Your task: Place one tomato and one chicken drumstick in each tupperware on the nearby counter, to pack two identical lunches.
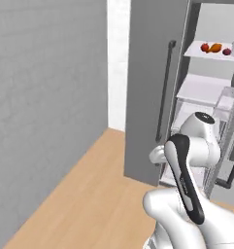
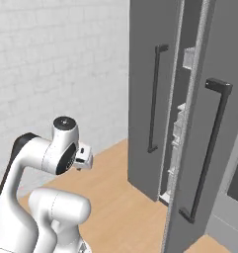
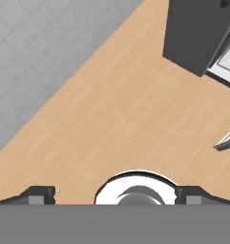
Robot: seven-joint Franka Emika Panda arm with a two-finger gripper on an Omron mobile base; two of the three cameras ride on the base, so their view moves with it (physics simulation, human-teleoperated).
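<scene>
The gripper (image 3: 114,195) hangs released and empty over the wood floor (image 3: 116,114), while two tomatoes (image 1: 205,47) and a drumstick (image 1: 215,47) sit on a far fridge shelf (image 1: 196,52).

a white fridge shelf (image 1: 198,50) carries two red tomatoes (image 1: 205,47) with an orange drumstick (image 1: 215,47) lying between them.

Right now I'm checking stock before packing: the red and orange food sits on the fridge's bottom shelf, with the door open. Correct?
Not quite. The door is open, but the red and orange food sits on a high shelf near the top, not the bottom, as the left base view shows.
</scene>
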